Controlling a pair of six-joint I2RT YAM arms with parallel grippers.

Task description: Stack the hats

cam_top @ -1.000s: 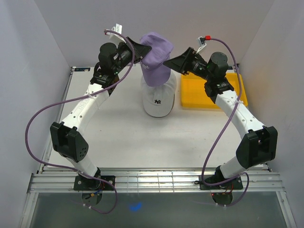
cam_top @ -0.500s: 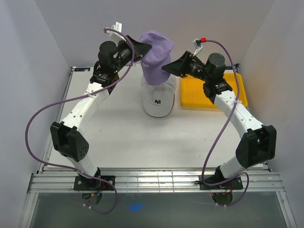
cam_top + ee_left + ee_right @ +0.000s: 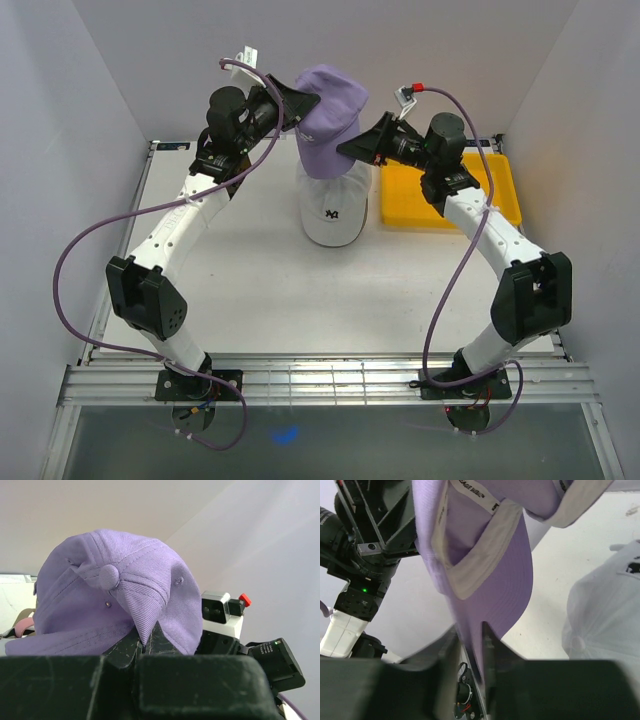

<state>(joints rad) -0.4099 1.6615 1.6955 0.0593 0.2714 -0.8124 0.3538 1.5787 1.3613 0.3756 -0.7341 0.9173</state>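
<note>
A purple hat (image 3: 325, 115) hangs in the air above a white hat (image 3: 333, 210) that lies on the table with its brim toward me. My left gripper (image 3: 298, 105) is shut on a pinch of the purple hat's crown (image 3: 125, 595), the fold caught between its fingertips (image 3: 145, 647). My right gripper (image 3: 348, 148) comes in from the right and is closing on the purple brim (image 3: 490, 570), which runs down between its two fingers (image 3: 470, 650). The white hat (image 3: 605, 615) shows below at the right of the right wrist view. A bit of pink fabric (image 3: 24, 625) peeks out under the purple hat.
A flat yellow tray (image 3: 410, 205) lies on the table right of the white hat, partly under my right arm. White walls close in the back and both sides. The left arm's wrist (image 3: 365, 545) hangs just left of the purple hat.
My right gripper has moved left to the purple hat and gone from open to nearly shut on its brim. The left gripper has kept its hold and place.
</note>
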